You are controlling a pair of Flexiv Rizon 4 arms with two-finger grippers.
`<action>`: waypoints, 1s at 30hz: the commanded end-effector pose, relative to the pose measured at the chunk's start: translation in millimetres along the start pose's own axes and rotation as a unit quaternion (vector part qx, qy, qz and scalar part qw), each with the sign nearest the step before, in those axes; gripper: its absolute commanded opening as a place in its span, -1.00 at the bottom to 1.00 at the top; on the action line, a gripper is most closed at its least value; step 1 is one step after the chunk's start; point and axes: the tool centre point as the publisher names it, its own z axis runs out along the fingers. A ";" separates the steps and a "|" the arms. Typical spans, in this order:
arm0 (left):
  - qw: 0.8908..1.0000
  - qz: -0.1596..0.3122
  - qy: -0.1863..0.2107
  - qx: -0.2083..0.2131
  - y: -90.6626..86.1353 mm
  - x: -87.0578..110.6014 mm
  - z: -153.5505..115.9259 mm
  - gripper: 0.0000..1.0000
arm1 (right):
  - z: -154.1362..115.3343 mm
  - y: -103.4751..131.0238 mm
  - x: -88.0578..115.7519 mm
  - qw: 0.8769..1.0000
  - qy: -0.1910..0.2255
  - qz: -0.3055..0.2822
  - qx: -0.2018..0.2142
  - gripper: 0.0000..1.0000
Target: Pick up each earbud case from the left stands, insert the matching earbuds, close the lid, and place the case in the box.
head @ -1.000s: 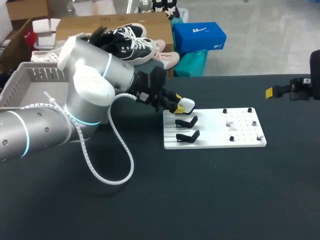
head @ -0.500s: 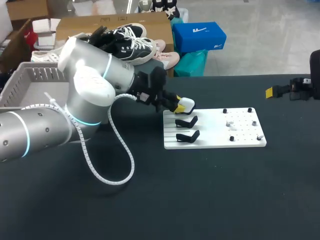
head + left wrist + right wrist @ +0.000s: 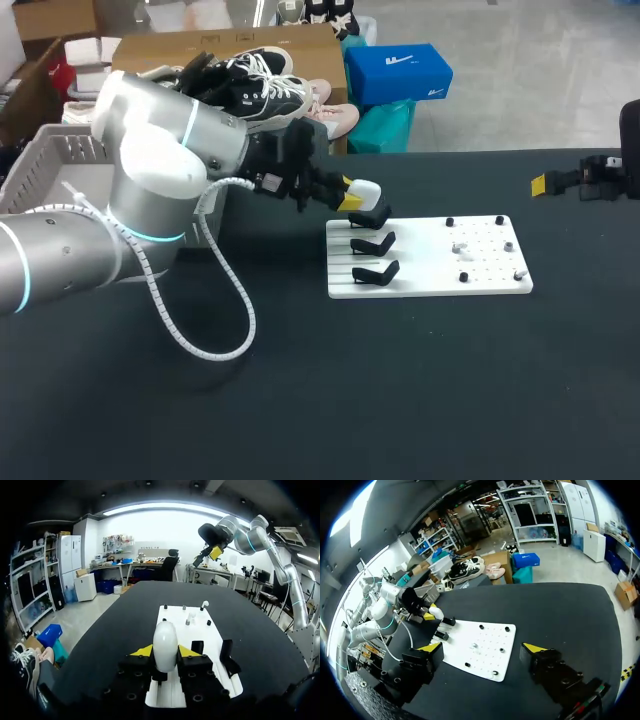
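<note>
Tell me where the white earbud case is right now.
In the head view the earbud case is gripped by the left claw, just above the farthest black stand at the left end of the white board.

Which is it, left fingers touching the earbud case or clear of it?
Touching. The left wrist view shows the white earbud case upright between the left fingers, with both yellow tips pressed against its sides and no gap on either side.

**White case held above its stand**

The rounded white earbud case [image 3: 364, 192] sat upright, clamped between the yellow tips of the left gripper [image 3: 165, 651]. It hung just above the rearmost of three black stands [image 3: 372, 243] on the white board [image 3: 430, 282]. Small white earbuds [image 3: 204, 604] stood among the pegs there.
</note>
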 end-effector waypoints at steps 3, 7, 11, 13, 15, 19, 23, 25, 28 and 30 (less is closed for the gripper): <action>0.999 0.008 -0.032 -0.013 -43.4 -14.7 -22.9 -1.00 | 0.0 0.0 0.0 1.000 0.000 0.000 0.000 1.00; 0.998 0.014 -0.054 -0.003 -60.8 -24.6 -29.3 -1.00 | 0.0 0.0 0.0 1.000 0.000 0.000 0.000 1.00; 0.997 0.023 -0.074 -0.008 -73.3 -33.5 -31.7 -1.00 | 0.0 0.0 0.0 1.000 0.000 0.000 0.000 1.00; 0.996 0.029 -0.081 -0.011 -78.7 -36.7 -31.8 -1.00 | 0.0 0.0 0.0 1.000 0.000 0.000 0.000 1.00; 0.995 0.042 -0.088 -0.014 -84.9 -38.8 -31.3 -1.00 | 0.0 0.0 0.0 1.000 0.000 0.000 0.000 1.00; 0.993 0.061 -0.096 -0.008 -97.3 -41.5 -30.8 -1.00 | 0.0 0.0 0.0 1.000 0.000 0.000 0.000 1.00; 0.992 0.072 -0.104 -0.009 -106.7 -45.2 -31.5 -1.00 | 0.0 0.0 0.0 1.000 0.000 0.000 0.000 1.00; 0.992 0.073 -0.104 -0.009 -110.8 -47.6 -32.6 -1.00 | 0.0 0.0 0.0 1.000 0.000 0.000 0.000 1.00; 0.992 0.073 -0.104 -0.009 -110.8 -47.6 -32.6 -1.00 | 0.0 0.0 0.0 1.000 0.000 0.000 0.000 1.00; 0.992 0.073 -0.104 -0.009 -110.8 -47.6 -32.6 -1.00 | 0.0 0.0 0.0 1.000 0.000 0.000 0.000 1.00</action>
